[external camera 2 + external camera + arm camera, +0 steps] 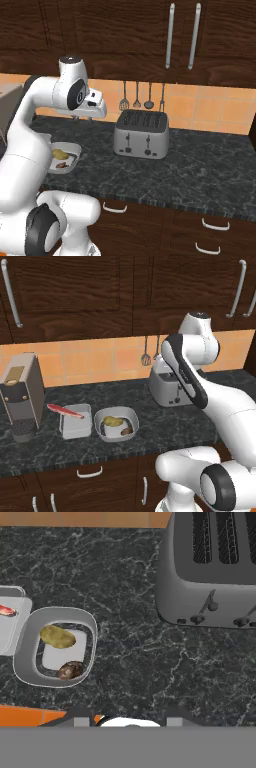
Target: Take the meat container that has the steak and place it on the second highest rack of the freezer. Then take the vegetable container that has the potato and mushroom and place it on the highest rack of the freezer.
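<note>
Counter: one meat container | one steak | one vegetable container | one potato, one mushroom | jaws' state: cannot tell

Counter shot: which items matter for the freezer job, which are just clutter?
Job items:
- rectangular grey tub holding the flat red steak
- shallow light-grey rounded-square bowl with the yellow-brown potato and dark-brown mushroom

Clutter:
- silver four-slot toaster
- grey coffee machine
- hanging metal utensils
</note>
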You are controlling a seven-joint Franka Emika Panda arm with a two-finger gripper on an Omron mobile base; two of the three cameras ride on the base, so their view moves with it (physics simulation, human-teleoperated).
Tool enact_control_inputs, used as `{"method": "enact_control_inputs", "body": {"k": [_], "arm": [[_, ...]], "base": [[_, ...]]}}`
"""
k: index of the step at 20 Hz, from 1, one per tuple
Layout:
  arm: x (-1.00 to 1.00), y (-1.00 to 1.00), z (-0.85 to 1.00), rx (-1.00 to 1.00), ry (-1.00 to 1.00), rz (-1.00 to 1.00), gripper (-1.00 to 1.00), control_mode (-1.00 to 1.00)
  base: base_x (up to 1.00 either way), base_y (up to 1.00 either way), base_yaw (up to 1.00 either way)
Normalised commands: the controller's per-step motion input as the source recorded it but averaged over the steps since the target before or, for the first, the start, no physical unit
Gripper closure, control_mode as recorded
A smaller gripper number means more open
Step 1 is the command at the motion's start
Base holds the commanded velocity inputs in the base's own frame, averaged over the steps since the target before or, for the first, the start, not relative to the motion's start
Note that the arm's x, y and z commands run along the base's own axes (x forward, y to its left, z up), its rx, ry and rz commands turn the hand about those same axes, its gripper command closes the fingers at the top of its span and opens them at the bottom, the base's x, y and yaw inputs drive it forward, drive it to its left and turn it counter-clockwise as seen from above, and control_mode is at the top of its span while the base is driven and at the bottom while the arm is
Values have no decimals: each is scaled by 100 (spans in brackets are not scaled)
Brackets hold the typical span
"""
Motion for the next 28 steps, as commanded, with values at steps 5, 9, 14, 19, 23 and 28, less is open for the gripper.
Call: {"method": "enact_control_inputs", "body": {"k": [5, 9, 14, 19, 23, 28], "arm": [[-32, 15, -24, -9, 4, 1, -100, -100], [-71, 100, -96, -33, 24, 52, -100, -100], [-36, 99, -100, -18, 27, 67, -100, -100], [37, 72, -84, -11, 32, 46, -100, -100], [78, 46, -67, -3, 3, 26, -100, -100], [46, 38, -61, -1, 2, 13, -100, -100]], "base": [[0, 0, 0], [0, 0, 0], [0, 0, 0], [0, 0, 0], [0, 0, 0], [0, 0, 0]]}}
